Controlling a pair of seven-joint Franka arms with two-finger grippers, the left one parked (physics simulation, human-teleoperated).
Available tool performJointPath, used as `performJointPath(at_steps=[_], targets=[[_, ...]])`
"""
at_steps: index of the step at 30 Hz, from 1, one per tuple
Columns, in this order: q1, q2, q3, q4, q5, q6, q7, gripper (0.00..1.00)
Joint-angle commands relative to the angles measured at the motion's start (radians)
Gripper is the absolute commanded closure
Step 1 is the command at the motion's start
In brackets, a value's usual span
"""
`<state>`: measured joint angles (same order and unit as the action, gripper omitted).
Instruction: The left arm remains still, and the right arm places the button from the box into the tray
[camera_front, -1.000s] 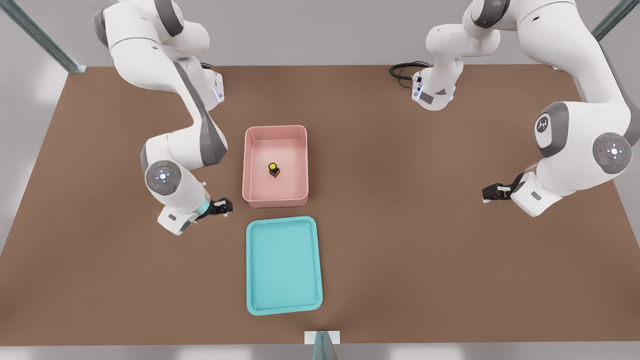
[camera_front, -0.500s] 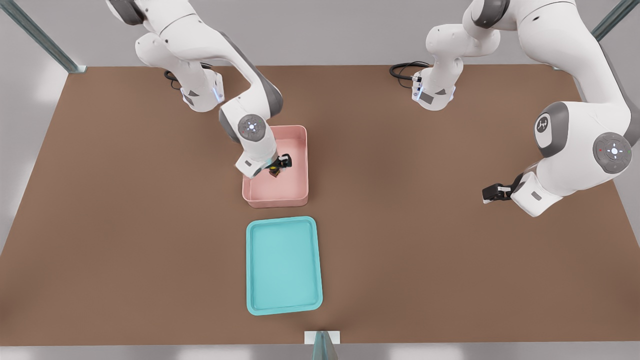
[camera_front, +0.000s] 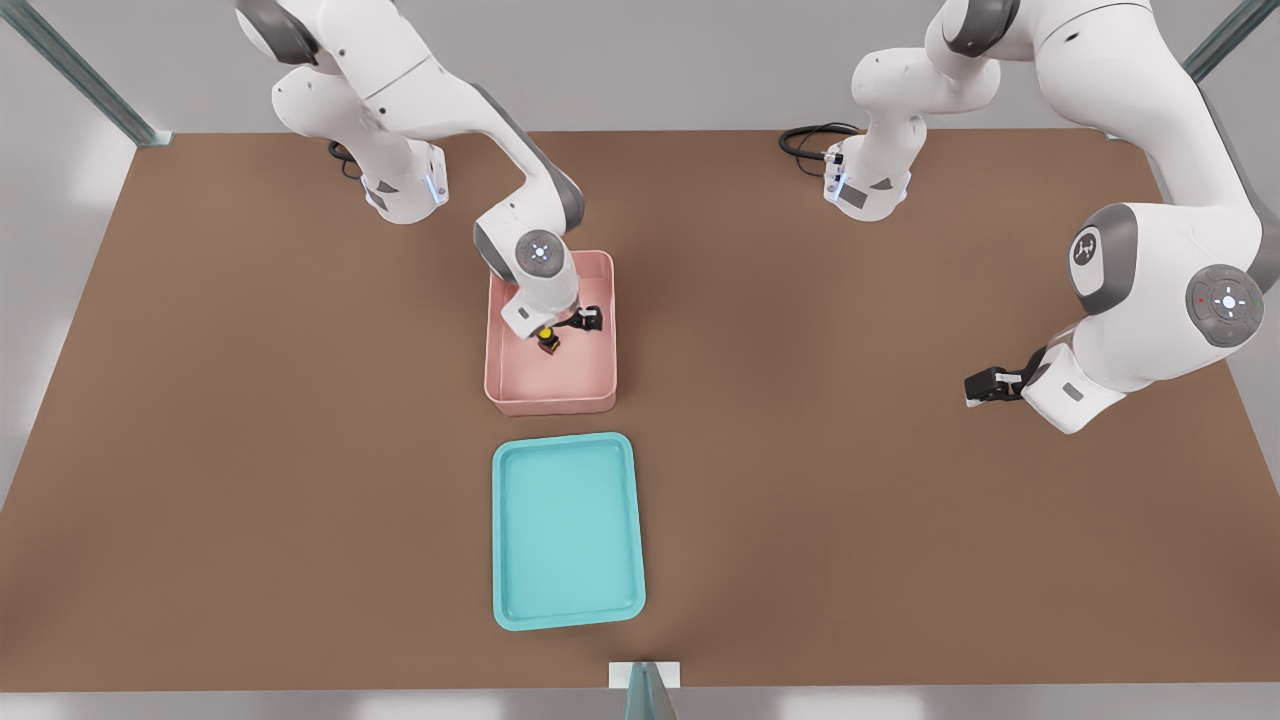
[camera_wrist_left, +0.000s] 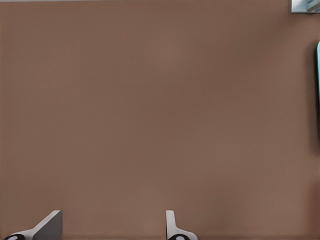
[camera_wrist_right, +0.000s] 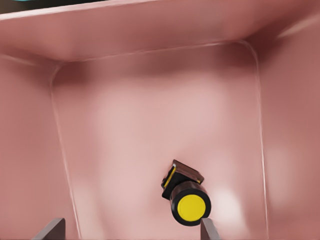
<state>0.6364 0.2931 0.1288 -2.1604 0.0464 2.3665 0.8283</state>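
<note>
Now fingers (camera_wrist_right: 129, 229) spread wide over button (camera_wrist_right: 186, 197) in box (camera_front: 600, 385); brown tabletop (camera_front: 850, 500).

The right arm (camera_front: 440, 90) is bent down from the upper left of the front view; its gripper (camera_front: 570, 328) is held with fingers (camera_wrist_right: 209, 231) spread.

Box (camera_front: 550, 392) walls hem gripper (camera_front: 570, 325); tray (camera_front: 567, 612) open

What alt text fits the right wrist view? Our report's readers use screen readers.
The gripper, open, hangs inside the pink box, its fingertips showing. The yellow-capped button stands on the box floor between them, close to one fingertip.
</note>
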Motion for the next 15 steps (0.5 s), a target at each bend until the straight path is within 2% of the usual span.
performJointPath(at_steps=[1,15], targets=[[0.000,-0.002,0.000,-0.025,0.000,0.111,0.190,0.00],[-0.038,0.000,-0.003,-0.113,-0.011,0.235,0.150,0.00]])
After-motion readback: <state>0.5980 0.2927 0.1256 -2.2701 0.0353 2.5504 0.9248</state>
